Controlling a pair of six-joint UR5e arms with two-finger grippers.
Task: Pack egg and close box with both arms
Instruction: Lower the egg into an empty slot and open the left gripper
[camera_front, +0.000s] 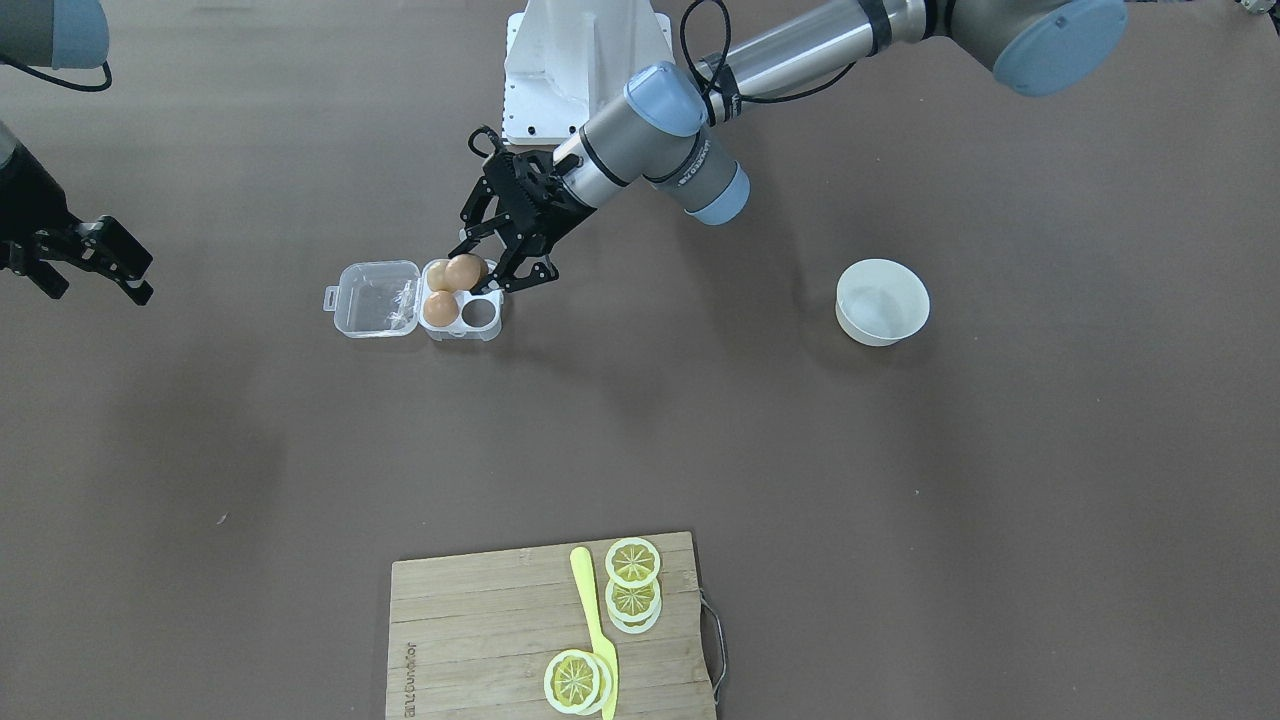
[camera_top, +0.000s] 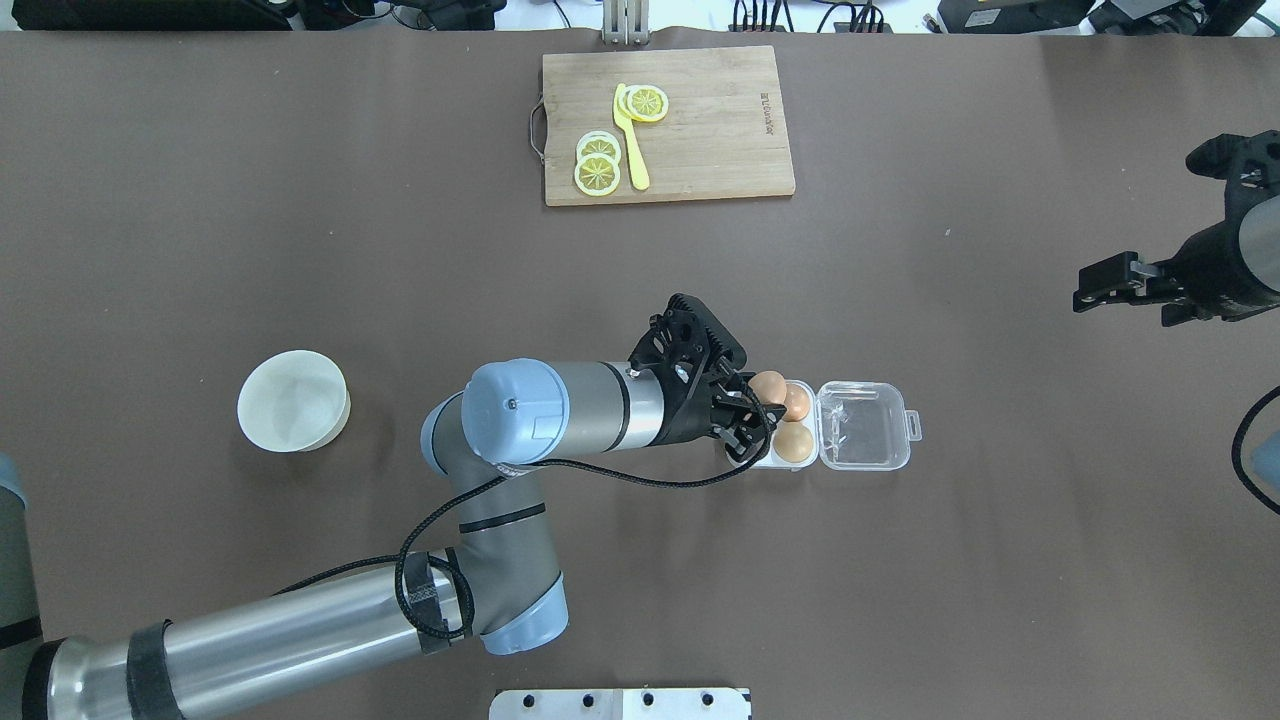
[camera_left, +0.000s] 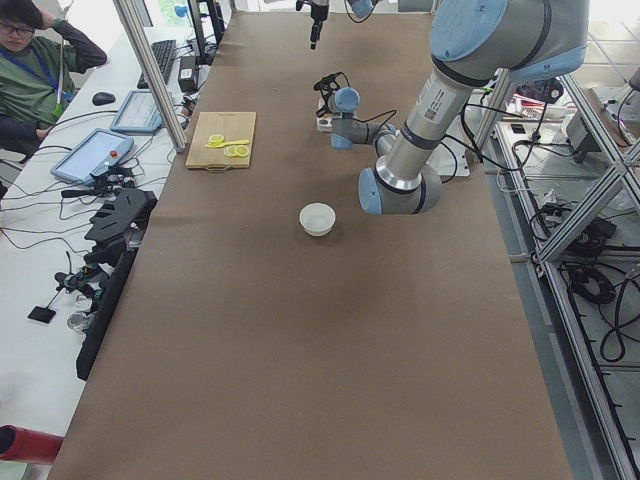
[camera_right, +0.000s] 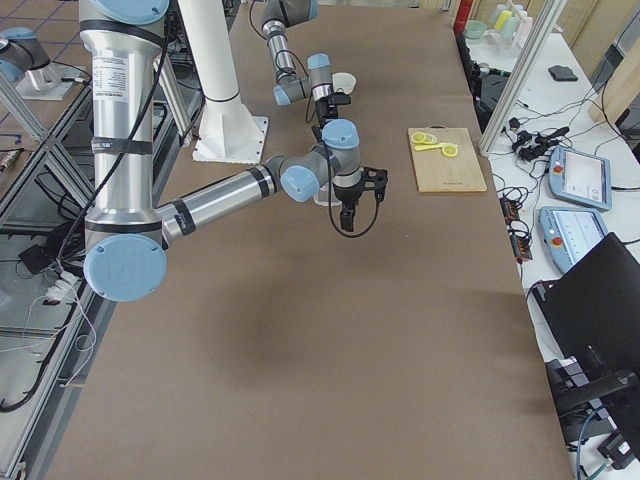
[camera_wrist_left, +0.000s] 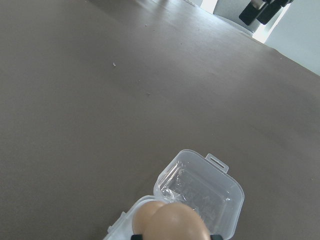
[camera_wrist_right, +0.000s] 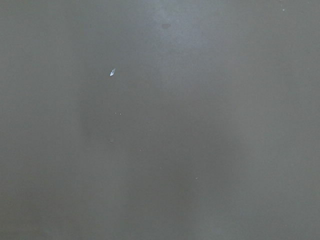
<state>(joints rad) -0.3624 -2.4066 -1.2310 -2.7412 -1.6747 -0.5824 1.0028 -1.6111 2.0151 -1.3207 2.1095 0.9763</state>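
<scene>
The clear egg box (camera_front: 468, 333) stands mid-table with its lid (camera_front: 378, 298) lying open and flat beside it. Two tan eggs sit in it, one in front (camera_front: 440, 309) and one behind (camera_front: 436, 274), partly hidden. One front cell (camera_front: 480, 314) is empty. My left gripper (camera_front: 480, 266) is shut on a third egg (camera_front: 466, 271) and holds it just over the box's rear cell. The overhead view shows the held egg (camera_top: 768, 387) and the lid (camera_top: 865, 425). The left wrist view shows the egg (camera_wrist_left: 175, 222) close up. My right gripper (camera_front: 90, 268) hangs open and empty, far off to the side.
A round white bowl (camera_front: 882, 301) stands on the left arm's side. A wooden cutting board (camera_front: 480, 630) with lemon slices (camera_front: 632, 562) and a yellow knife (camera_front: 594, 620) lies at the table's far edge from the robot. The white robot base (camera_front: 585, 60) stands behind the box.
</scene>
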